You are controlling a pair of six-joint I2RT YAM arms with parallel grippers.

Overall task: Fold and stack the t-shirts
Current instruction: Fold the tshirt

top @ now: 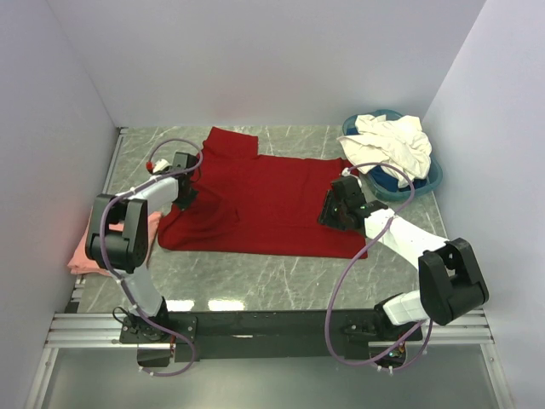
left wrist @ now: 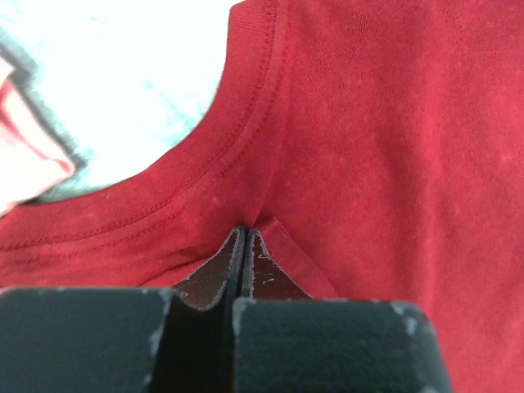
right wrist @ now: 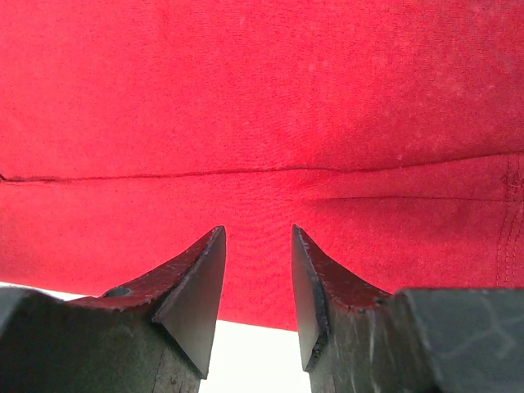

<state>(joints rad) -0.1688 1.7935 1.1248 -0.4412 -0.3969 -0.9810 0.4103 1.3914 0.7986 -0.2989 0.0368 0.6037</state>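
Note:
The deep red t-shirt (top: 255, 200) lies spread flat in the middle of the table. My left gripper (top: 183, 189) is shut on a pinch of the red shirt (left wrist: 360, 147) beside its collar seam at the shirt's left edge. My right gripper (top: 334, 209) is open over the red shirt's (right wrist: 262, 98) right edge, its jaws apart with nothing between them. A salmon-pink t-shirt (top: 88, 247) lies folded at the table's left edge, partly hidden by my left arm. Cream-white t-shirts (top: 390, 143) are heaped in the basin.
A round blue plastic basin (top: 419, 183) stands at the back right corner. White walls close in the table on the left, back and right. The marble tabletop (top: 255, 277) shows in front of the red shirt.

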